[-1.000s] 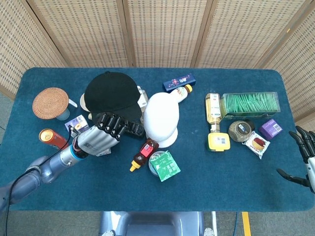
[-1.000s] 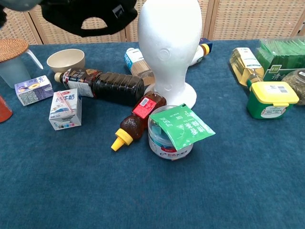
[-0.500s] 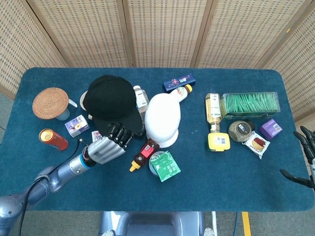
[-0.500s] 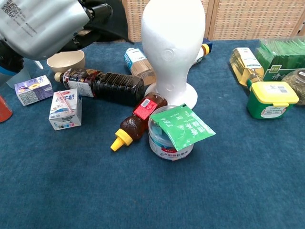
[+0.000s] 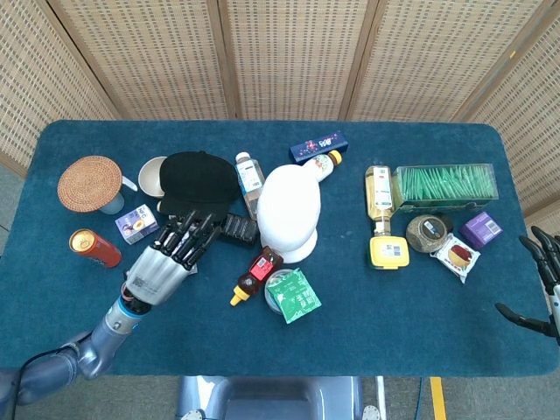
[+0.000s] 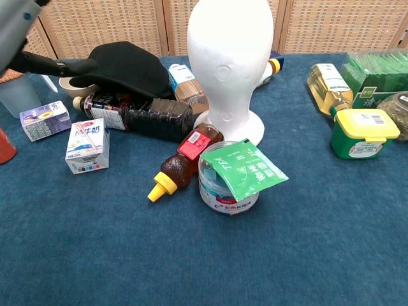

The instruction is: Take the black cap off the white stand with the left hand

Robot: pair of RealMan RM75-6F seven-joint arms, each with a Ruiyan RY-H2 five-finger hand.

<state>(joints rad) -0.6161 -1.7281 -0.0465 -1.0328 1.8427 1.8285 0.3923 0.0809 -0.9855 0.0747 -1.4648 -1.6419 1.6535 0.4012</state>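
The black cap (image 5: 199, 179) (image 6: 124, 67) lies off the stand, draped over the cream bowl (image 5: 150, 175) and the dark bottle (image 6: 153, 118), left of the bare white head-shaped stand (image 5: 289, 210) (image 6: 226, 64). My left hand (image 5: 171, 258) (image 6: 19, 25) hovers just in front of the cap with its fingers (image 5: 188, 229) spread, their tips close to the cap's near edge, gripping nothing. Far off at the table's right edge, my right hand (image 5: 544, 280) has its fingers apart and is empty.
Around the cap are two small milk cartons (image 6: 86, 145), a red can (image 5: 87, 248) and a cup under a woven coaster (image 5: 89, 182). A brown squeeze bottle (image 6: 182, 166) and a tub with a green packet (image 6: 233, 175) lie before the stand. Bottles and boxes fill the right side.
The cap, held up by my left hand earlier, now rests on the bowl and dark bottle. The hand has released it and drawn back toward the near edge.
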